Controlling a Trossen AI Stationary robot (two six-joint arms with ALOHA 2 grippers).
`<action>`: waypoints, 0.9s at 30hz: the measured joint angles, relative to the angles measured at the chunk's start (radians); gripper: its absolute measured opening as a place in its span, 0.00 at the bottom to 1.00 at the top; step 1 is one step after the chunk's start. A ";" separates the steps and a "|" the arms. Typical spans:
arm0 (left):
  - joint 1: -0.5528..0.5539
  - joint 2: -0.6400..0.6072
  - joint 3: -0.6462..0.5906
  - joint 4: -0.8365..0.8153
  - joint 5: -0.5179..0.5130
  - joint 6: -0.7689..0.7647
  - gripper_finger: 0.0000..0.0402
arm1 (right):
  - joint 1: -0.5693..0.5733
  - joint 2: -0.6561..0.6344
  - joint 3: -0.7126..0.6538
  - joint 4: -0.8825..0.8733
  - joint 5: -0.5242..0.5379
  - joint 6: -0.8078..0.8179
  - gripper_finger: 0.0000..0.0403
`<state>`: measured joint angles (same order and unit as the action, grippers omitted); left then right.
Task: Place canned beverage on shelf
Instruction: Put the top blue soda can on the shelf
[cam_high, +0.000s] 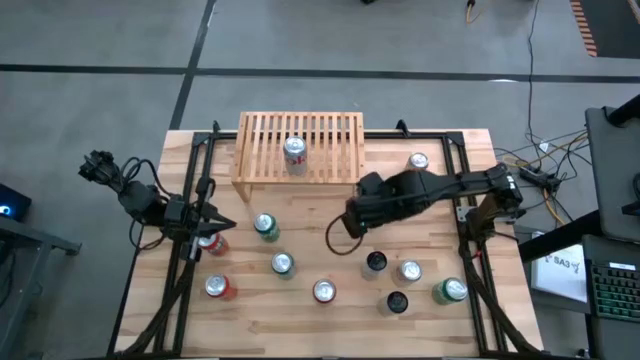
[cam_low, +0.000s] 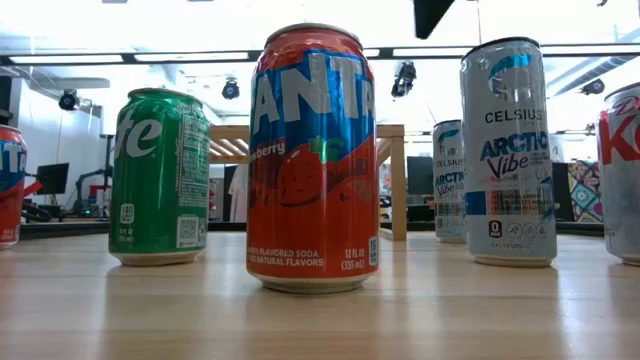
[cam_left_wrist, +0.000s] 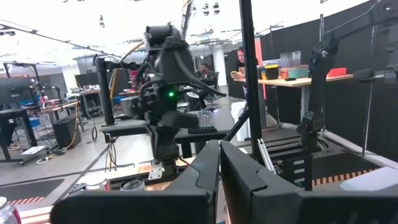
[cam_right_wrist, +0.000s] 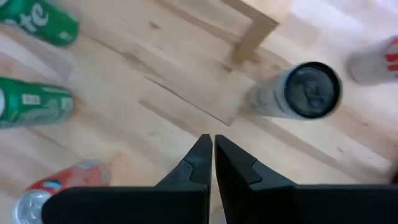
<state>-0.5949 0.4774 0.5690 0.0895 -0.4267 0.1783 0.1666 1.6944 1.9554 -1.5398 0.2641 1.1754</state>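
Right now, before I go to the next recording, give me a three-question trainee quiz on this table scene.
1. True or false: one can already stands on the shelf.
2. The right gripper is: A) shut on a can, B) shut on nothing above the table, C) open.
3. Fill in: the nearest can in the low view, the Fanta can, is mostly ____.

Key: 1 true. 2 B; its fingers meet with nothing between them. 3 red.
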 joint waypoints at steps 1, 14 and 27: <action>0.000 0.002 0.001 0.000 0.000 -0.001 0.00 | -0.017 -0.006 -0.008 0.014 -0.015 -0.023 0.02; 0.000 0.013 0.003 0.002 0.000 -0.011 0.00 | -0.278 -0.055 -0.106 -0.031 -0.159 -0.180 0.02; 0.000 0.012 0.003 0.002 0.000 -0.005 0.00 | -0.350 -0.062 -0.163 -0.027 -0.185 -0.372 0.04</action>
<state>-0.5949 0.4892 0.5720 0.0914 -0.4267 0.1738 -0.1837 1.6325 1.7927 -1.5672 0.0789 0.8035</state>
